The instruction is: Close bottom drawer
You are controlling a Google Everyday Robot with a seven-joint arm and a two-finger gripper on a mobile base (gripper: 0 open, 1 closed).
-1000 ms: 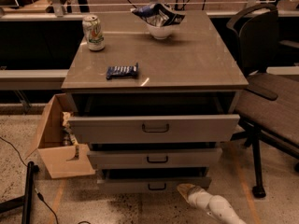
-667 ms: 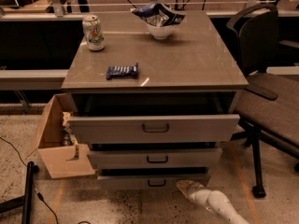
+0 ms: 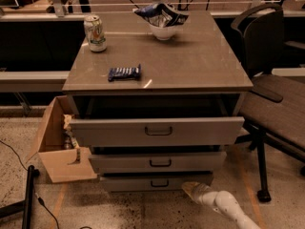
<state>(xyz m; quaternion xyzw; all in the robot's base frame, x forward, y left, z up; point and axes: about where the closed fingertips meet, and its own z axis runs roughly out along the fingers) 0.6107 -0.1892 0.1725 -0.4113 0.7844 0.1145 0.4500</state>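
The cabinet has three grey drawers, all pulled out a little. The bottom drawer is the lowest and narrowest, with a small dark loop handle. My gripper is low, at the right end of the bottom drawer's front, close to or touching it. My white arm runs off to the lower right. The middle drawer and the tall top drawer stick out further above it.
A cardboard box stands open on the floor left of the cabinet. A dark office chair stands to the right. On top lie a can, a dark snack bar and a bowl with a bag. A black pole lies at the lower left.
My gripper and arm have stayed at the right end of the bottom drawer's front. The bottom drawer has moved in a little; the other drawers show no visible movement.
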